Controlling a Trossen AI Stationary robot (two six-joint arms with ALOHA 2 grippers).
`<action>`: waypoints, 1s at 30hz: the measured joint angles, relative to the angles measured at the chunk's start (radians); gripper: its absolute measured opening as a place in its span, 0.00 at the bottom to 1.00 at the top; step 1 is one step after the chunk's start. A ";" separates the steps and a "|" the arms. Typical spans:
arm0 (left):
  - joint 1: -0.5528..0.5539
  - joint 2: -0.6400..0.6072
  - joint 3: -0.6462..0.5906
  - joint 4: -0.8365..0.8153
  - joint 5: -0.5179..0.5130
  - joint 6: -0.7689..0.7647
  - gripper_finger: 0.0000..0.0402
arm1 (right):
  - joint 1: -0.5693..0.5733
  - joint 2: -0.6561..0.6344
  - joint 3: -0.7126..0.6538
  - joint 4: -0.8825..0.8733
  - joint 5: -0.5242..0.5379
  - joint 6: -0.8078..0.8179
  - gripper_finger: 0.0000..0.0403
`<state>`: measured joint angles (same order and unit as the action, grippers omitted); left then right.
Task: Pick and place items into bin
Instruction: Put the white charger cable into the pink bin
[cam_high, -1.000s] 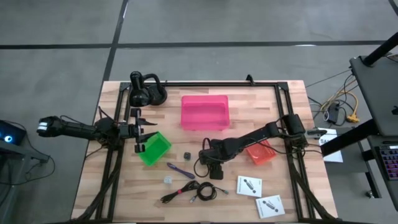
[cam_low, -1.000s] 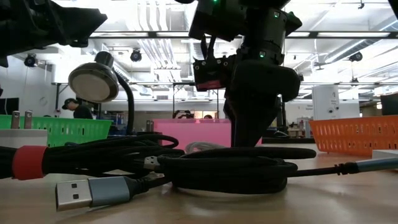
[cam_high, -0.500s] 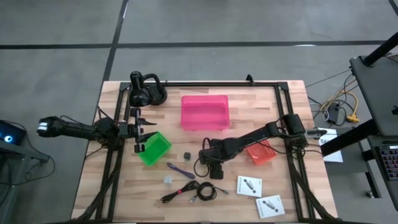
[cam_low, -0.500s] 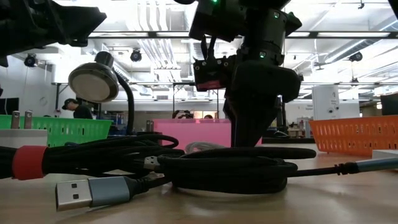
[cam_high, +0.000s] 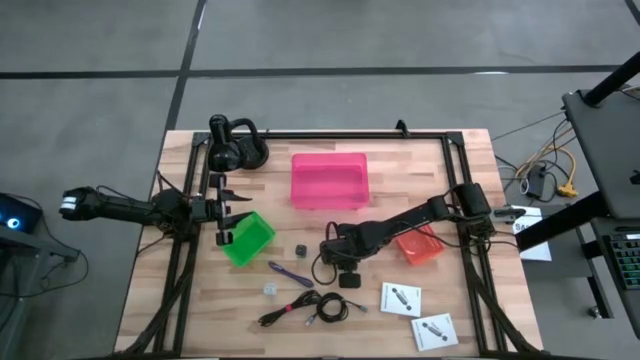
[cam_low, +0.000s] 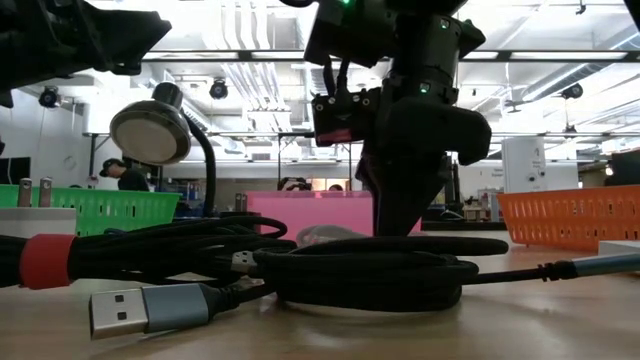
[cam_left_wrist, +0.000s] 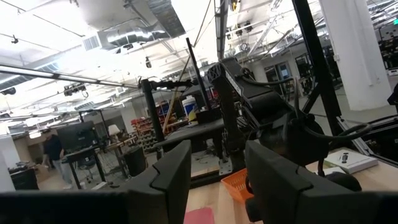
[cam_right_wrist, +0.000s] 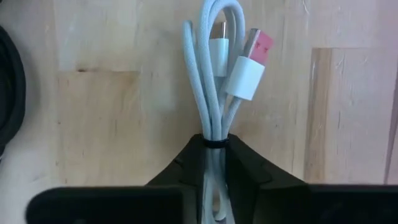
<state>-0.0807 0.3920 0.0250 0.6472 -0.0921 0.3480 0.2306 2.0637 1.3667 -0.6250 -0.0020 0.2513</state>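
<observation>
The short silvery cable (cam_right_wrist: 214, 93), a folded bundle with a dark tie, lies on the wood at mid table, and my right gripper (cam_high: 347, 274) stands over it, shut on it. Near the table's front lie the purple cable (cam_high: 290, 274), the black coiled cable (cam_high: 305, 308), a tiny dark cube (cam_high: 300, 247), a tiny clear piece (cam_high: 269, 289) and two flat white packets (cam_high: 400, 298). The pink bin (cam_high: 329, 180) stands farther back. My left gripper (cam_high: 225, 215) waits open and bare at the table's left, beside a green bin (cam_high: 248, 238). My right gripper pinches the silvery cable's bundle between its two fingers at the dark tie (cam_right_wrist: 212, 144), away from the plug ends (cam_right_wrist: 249, 68). The fingers come steeply from above and lie across the strands. The bundle rests flat on the table.
An orange bin (cam_high: 418, 245) sits just right of my right arm. A black gooseneck lamp (cam_high: 235, 150) stands at the far left corner. A black frame rail (cam_high: 330, 135) runs round the table. In the low view the black cable (cam_low: 360, 270) lies in front of my right gripper.
My right gripper has stayed over the silvery cable and has shut its fingers on the bundle. The cable has not left the table.
</observation>
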 joint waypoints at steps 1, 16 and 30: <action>0.000 0.000 0.000 0.000 0.000 0.000 0.34 | 0.000 -0.002 0.000 0.000 0.000 -0.001 0.07; 0.000 0.000 0.000 0.000 0.000 0.000 0.34 | 0.000 -0.094 -0.003 0.002 0.165 -0.064 0.06; 0.000 0.000 0.000 0.000 0.000 0.000 0.34 | -0.042 -0.192 -0.002 0.009 0.590 -0.105 0.06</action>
<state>-0.0807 0.3923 0.0250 0.6468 -0.0921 0.3479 0.1884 1.8714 1.3651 -0.6165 0.5878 0.1459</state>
